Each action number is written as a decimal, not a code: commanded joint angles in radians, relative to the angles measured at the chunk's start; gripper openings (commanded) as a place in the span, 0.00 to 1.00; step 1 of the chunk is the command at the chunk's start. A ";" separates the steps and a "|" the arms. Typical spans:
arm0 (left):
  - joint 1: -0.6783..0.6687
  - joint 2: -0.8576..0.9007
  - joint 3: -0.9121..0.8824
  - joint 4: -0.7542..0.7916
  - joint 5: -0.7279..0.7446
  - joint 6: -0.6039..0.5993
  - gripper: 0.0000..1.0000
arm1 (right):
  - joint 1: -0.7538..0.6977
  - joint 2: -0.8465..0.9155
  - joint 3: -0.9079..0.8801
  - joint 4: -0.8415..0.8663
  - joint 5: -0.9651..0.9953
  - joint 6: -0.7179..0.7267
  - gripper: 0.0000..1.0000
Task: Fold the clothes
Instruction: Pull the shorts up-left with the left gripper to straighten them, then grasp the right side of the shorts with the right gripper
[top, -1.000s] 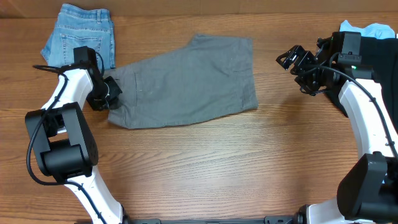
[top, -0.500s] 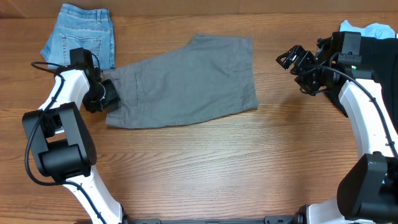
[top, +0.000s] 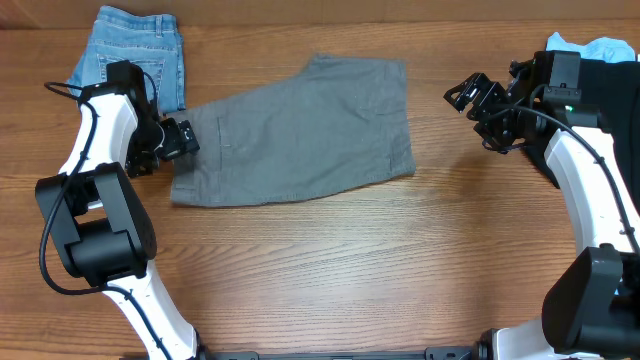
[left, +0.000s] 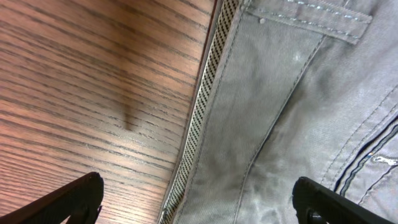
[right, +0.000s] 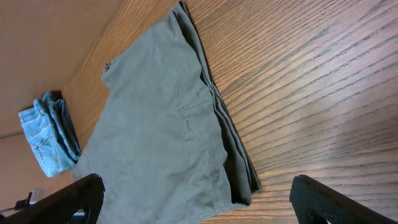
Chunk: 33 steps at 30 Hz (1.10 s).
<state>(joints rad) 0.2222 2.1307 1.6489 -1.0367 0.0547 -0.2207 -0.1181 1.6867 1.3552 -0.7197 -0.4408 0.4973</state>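
Note:
The grey shorts lie folded flat in the middle of the table, waistband end toward the left. My left gripper hovers open over that waistband edge. In the left wrist view its two dark fingertips straddle the checked inner band with nothing gripped between them, and the left gripper sits just above the grey cloth. My right gripper hangs open to the right of the shorts, apart from them. In the right wrist view the shorts lie below the open right gripper.
A folded denim garment lies at the back left, also seen as the denim in the right wrist view. A light-blue garment and a black one sit at the back right behind the right arm. Bare wood fills the front.
My left gripper has opened and let go of the shorts' waistband edge after drawing it slightly left. The arm then lifted a little. The right arm has not moved.

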 joint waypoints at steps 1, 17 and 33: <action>-0.006 0.007 0.015 -0.006 -0.010 0.015 1.00 | -0.001 -0.009 0.013 0.003 -0.002 0.001 1.00; -0.007 0.008 -0.077 0.087 0.052 0.008 1.00 | 0.087 0.027 0.013 0.137 -0.012 -0.235 1.00; -0.008 0.008 -0.150 0.140 0.103 0.008 1.00 | 0.378 0.311 0.013 0.210 0.510 -0.280 1.00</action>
<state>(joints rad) 0.2222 2.1273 1.5311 -0.8982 0.1234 -0.2207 0.2672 1.9530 1.3556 -0.5095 -0.0452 0.2085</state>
